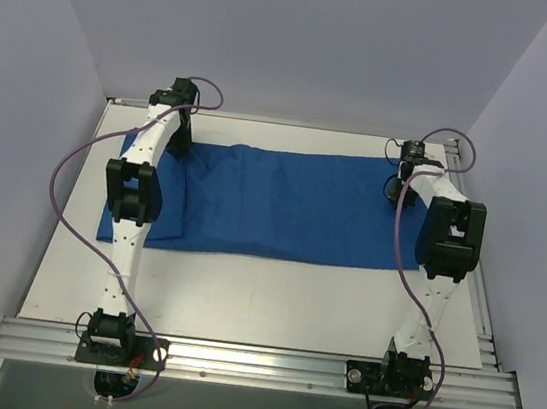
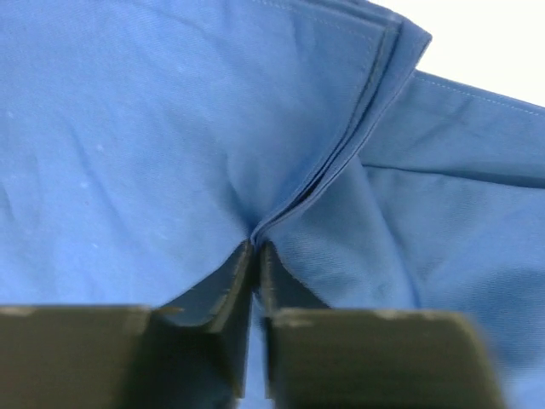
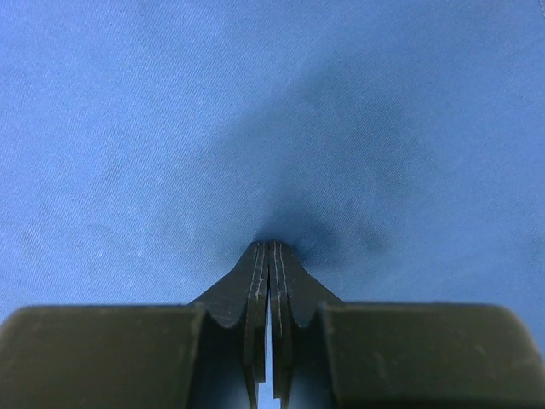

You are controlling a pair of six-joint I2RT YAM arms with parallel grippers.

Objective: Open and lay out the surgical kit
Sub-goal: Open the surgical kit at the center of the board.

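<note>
The blue cloth wrap point(image 1: 283, 206) lies spread across the white table, with a folded strip at its left end. My left gripper point(image 1: 177, 143) is at the cloth's far left corner. In the left wrist view it point(image 2: 255, 245) is shut on a pinched fold of the cloth point(image 2: 128, 128), and several layered hems run up to the right. My right gripper point(image 1: 396, 195) is at the cloth's far right end. In the right wrist view it point(image 3: 270, 245) is shut with its tips in the cloth point(image 3: 128, 128), which tents slightly toward them. The steel tray and the instruments are out of sight.
The white table point(image 1: 261, 299) shows bare in front of the cloth. Aluminium rails run along the near edge point(image 1: 253, 363) and the right side point(image 1: 486, 313). Grey walls enclose the left, back and right. Purple cables loop from both arms.
</note>
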